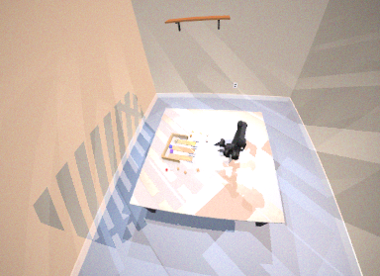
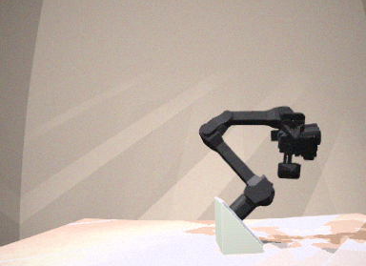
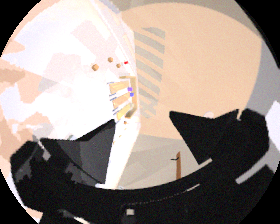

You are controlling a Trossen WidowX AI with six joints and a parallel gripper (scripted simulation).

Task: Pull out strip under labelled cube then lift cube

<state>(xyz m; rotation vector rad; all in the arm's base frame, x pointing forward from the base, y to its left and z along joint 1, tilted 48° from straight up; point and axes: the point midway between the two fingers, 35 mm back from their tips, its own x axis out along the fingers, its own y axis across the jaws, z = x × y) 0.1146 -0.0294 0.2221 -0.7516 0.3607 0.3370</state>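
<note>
Black six-joint arm (image 1: 238,137) mounted right of centre on the pale, pink-and-white mottled square surface (image 1: 213,189); base low, elbow folded back, forearm level, wrist bent downward in the exterior view. Black parallel-jaw pincer (image 2: 289,170) raised well above the surface, released, jaws spread wide, nothing between them. In the wrist view, two dark fingers wide apart at the lower edge, bare gap between.

Shallow tan wooden-framed tray (image 1: 168,142) left of the arm, well apart from the pincer. Inside the tray, several pale narrow strips (image 1: 184,150) lying side by side, long axes running left to right. Small blue-violet cube (image 1: 170,150) at the left end of the tray, resting on the strips; a second small violet block (image 1: 169,146) just beside it on the far side. Label on either cube too small to make out; exact strip under each cube not discernible.

Scattered on the surface near the tray's near edge: one small red bead (image 1: 166,169) and several small orange beads (image 1: 185,172).

Pale green wedge-shaped block (image 2: 233,230) in the foreground of the exterior view, under the arm base.

Orange wall shelf (image 1: 197,20) on the far wall.
</note>
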